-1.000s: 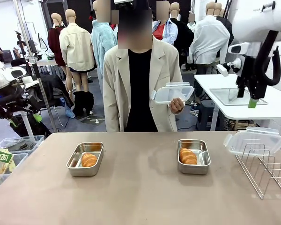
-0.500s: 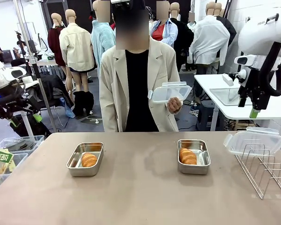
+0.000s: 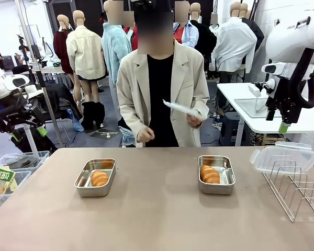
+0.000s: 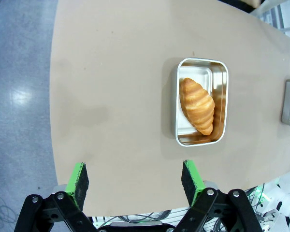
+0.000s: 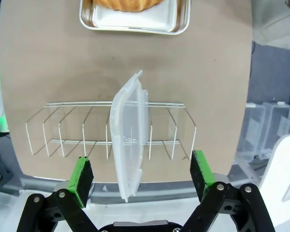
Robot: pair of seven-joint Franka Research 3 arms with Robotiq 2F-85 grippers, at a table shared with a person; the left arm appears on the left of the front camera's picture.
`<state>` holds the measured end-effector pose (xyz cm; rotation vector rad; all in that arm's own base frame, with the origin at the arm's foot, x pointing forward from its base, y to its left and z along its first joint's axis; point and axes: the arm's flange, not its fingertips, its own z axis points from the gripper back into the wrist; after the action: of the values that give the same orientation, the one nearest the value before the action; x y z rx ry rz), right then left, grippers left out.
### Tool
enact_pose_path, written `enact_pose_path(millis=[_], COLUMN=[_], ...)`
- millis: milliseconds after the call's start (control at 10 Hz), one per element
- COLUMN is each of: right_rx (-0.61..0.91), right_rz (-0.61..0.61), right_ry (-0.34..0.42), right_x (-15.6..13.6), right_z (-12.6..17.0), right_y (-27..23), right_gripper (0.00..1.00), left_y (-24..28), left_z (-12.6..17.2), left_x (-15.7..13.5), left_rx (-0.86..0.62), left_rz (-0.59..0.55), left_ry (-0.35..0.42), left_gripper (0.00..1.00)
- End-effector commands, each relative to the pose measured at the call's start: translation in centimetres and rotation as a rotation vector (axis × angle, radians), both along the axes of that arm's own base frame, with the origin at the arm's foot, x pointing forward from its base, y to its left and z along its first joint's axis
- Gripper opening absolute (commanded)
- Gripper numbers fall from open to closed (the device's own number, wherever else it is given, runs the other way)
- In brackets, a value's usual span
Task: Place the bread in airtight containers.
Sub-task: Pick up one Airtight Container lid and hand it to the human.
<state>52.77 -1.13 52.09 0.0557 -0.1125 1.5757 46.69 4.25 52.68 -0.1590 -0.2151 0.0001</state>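
steel left tin point(image 3: 94, 191) holds 1 croissant point(image 3: 99, 178), right tin point(image 3: 216, 189) another. left end effector point(image 4: 134, 166) and right end effector point(image 5: 140, 159) gape open, empty.

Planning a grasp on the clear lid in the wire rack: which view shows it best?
The right wrist view: the lid stands on edge between the wire rack's prongs, its whole outline seen from above. The front view shows it at the right, tilted and smaller. The left wrist view looks at a tin.

Wire rack point(image 3: 294, 184) on tan table point(image 3: 157, 219)
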Motion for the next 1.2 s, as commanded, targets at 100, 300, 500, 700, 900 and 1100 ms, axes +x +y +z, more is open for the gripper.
enact_pose_path(millis=[100, 300, 500, 700, 900, 1100], right_rx=[-0.001, -0.001, -0.001, -0.001, -0.001, -0.001], right_rz=[0.002, 0.002, 0.002, 0.002, 0.002, 0.002], right_ry=[-0.004, -0.004, -0.004, -0.004, -0.004, -0.004], right_x=[0.00, 0.00, 0.00, 0.00, 0.00, 0.00], right_z=[-0.04, -0.04, -0.04, -0.04, -0.04, -0.04], right_y=[0.00, 0.00, 0.00, 0.00, 0.00, 0.00], right_gripper=[1.00, 1.00, 1.00, 1.00, 1.00, 1.00], left_y=[0.17, 0.17, 0.17, 0.17, 0.17, 0.17], left_z=[0.19, 0.19, 0.19, 0.19, 0.19, 0.19], left_x=[0.05, 0.05, 0.05, 0.05, 0.05, 0.05], left_rx=[0.016, 0.016, 0.016, 0.016, 0.016, 0.016], left_rz=[0.002, 0.002, 0.002, 0.002, 0.002, 0.002], left_ry=[0.000, 0.000, 0.000, 0.000, 0.000, 0.000], left_gripper=[1.00, 1.00, 1.00, 1.00, 1.00, 1.00])
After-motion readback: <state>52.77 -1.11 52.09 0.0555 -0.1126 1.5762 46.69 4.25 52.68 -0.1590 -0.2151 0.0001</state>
